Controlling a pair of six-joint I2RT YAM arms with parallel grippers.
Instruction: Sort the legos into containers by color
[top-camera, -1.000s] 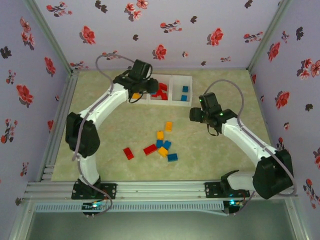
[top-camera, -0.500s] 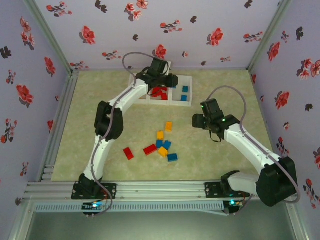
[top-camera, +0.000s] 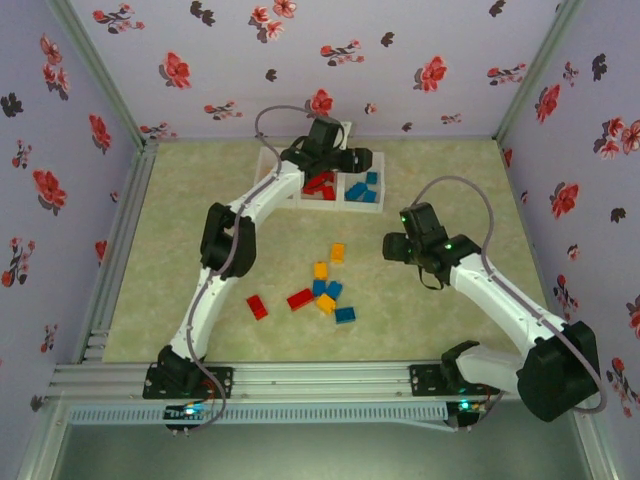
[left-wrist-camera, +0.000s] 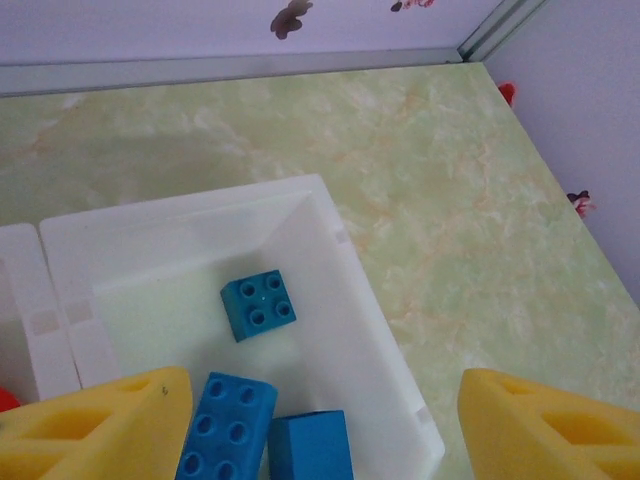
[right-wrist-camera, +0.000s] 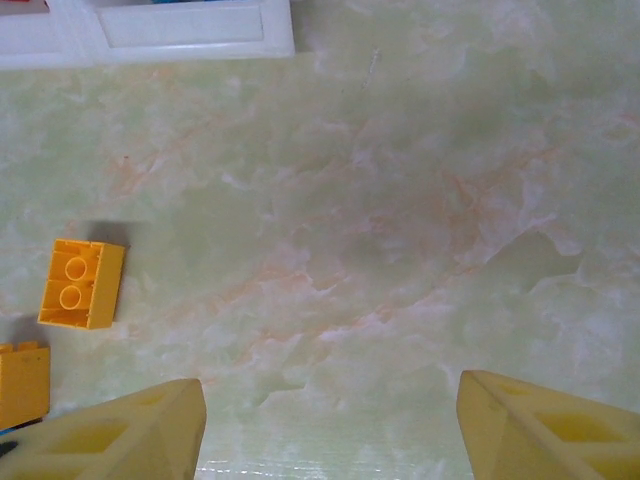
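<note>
Three blue bricks (left-wrist-camera: 258, 306) lie in the right-hand bin (left-wrist-camera: 190, 203) of the white row of bins (top-camera: 363, 207), which sits at the far edge of the worktop (top-camera: 180, 250), about midway along it. Red bricks (top-camera: 320, 185) lie in the middle bin (top-camera: 318, 203). Eight loose bricks (top-camera: 326, 304), red, yellow and blue, are scattered around the middle of the worktop. The left gripper (left-wrist-camera: 320, 380) hangs over the right-hand bin with its jaws wide apart and nothing between them. The right gripper (right-wrist-camera: 328, 385) hovers over bare worktop to the right of the loose bricks, jaws likewise parted and empty, with two yellow bricks (right-wrist-camera: 82, 283) off to its left.
</note>
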